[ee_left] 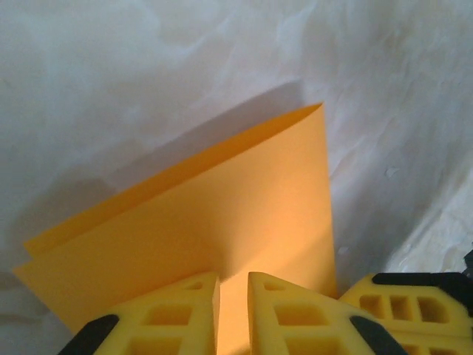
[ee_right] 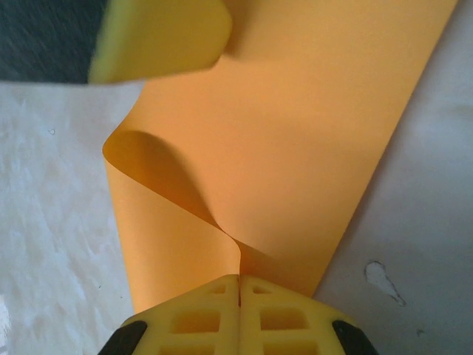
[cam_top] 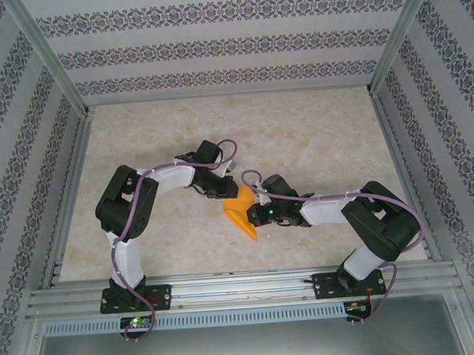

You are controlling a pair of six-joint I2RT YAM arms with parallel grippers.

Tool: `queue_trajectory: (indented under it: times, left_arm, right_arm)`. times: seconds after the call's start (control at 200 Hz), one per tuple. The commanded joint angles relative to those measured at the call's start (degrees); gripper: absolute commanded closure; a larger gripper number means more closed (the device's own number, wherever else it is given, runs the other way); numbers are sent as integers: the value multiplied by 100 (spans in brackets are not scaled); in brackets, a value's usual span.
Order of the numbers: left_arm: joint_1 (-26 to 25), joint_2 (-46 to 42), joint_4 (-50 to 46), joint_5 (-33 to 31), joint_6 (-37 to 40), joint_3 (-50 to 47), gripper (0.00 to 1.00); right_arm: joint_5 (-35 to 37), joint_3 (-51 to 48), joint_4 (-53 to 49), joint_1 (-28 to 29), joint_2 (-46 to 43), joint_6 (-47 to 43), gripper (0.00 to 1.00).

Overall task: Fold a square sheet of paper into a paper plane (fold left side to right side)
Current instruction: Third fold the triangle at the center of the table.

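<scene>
My right hand (ee_right: 239,282) is clamped shut on the square sheet of paper (ee_right: 295,133), pinching it at one edge so that the sheet bulges up in a soft loop beside the pinch. My left hand (ee_left: 233,285) stands a narrow slit apart over the doubled layers, and as far as I can judge it is not squeezing them. The paper lies near the middle of the tabletop (cam_top: 315,132), somewhat toward the near edge, between my two hands. It is thin, light and limp, so it will buckle rather than push, slide easily, and keep any stray crease. I judge it best pinched lightly at an edge or corner.
</scene>
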Motion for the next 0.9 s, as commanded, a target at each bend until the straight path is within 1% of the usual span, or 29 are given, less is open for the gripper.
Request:
queue_trajectory:
  times: [0.0,0.05,0.165,0.235,0.335,0.445,0.61,0.894]
  left_arm:
    - [150,-556,-116,-206,-34,-41,81]
    - [212,-789,23,-205,-93,-229,82]
    - [247,-1312,347,-126,-208,-774,90]
    - [231,-1607,707,194,-377,-1177,93]
    - [187,-1933,1334,660,-830,-1761,96]
    - [30,-2148,1867,902,-1257,-2225,96]
    - [-156,-2120,2647,998,-1798,-2641,96]
    - [-376,-1585,3002,1001,-1951,-2640,97]
  right_arm:
    - [126,-91,-269,76,172,26,100]
    - [126,-92,-274,76,172,26,100]
    - [126,-54,-283,74,211,35,100]
    - [135,-37,-307,80,233,35,100]
    - [159,-21,-342,75,251,31,100]
    - [210,-17,-396,70,295,0,100]
    - [214,-8,-423,70,330,-8,100]
    - [258,32,-537,68,356,-56,100]
